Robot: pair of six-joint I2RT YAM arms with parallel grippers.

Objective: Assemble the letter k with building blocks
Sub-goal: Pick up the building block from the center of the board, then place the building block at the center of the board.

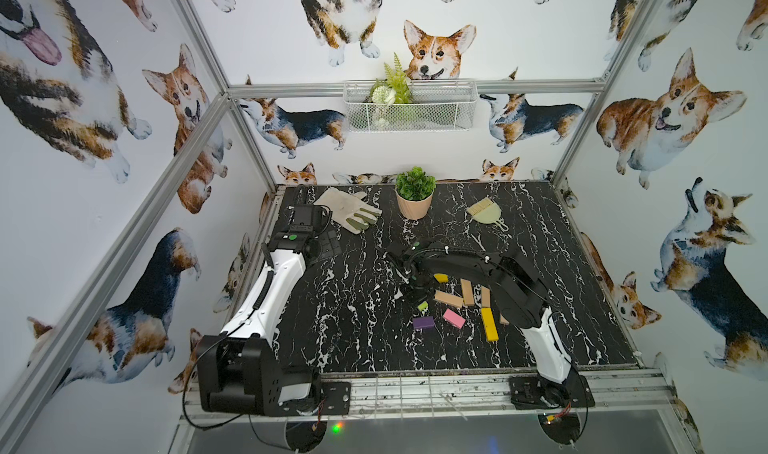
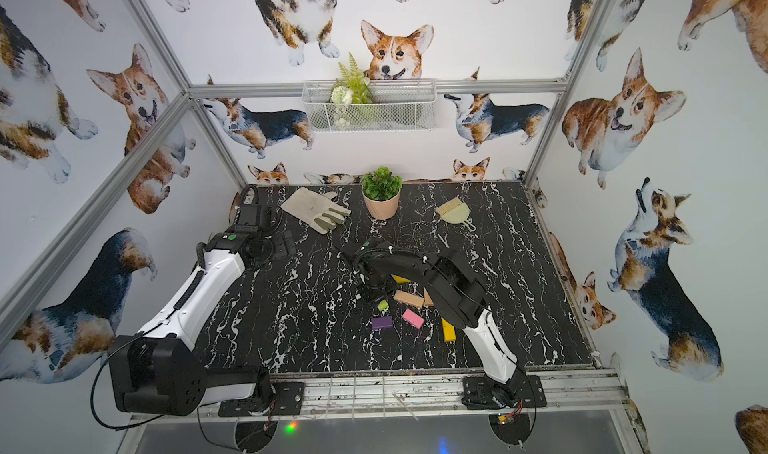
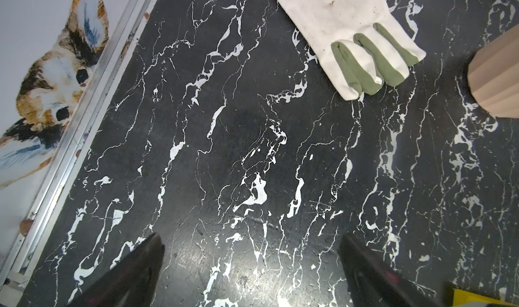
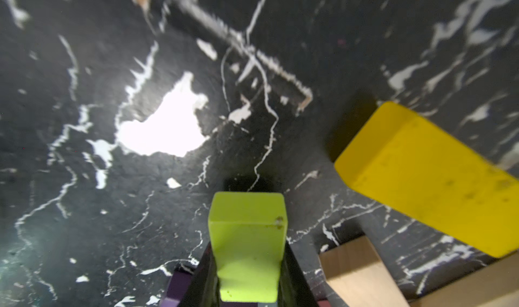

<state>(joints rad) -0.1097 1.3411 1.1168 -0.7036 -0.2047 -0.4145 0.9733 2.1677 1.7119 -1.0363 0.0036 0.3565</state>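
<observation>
Green block (image 4: 247, 221) in right gripper (image 4: 248, 266)

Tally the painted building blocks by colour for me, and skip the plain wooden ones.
Yellow blocks: 2
Green block: 1, gripped in the right tool
Purple block: 1
Pink block: 1
Total: 5
</observation>
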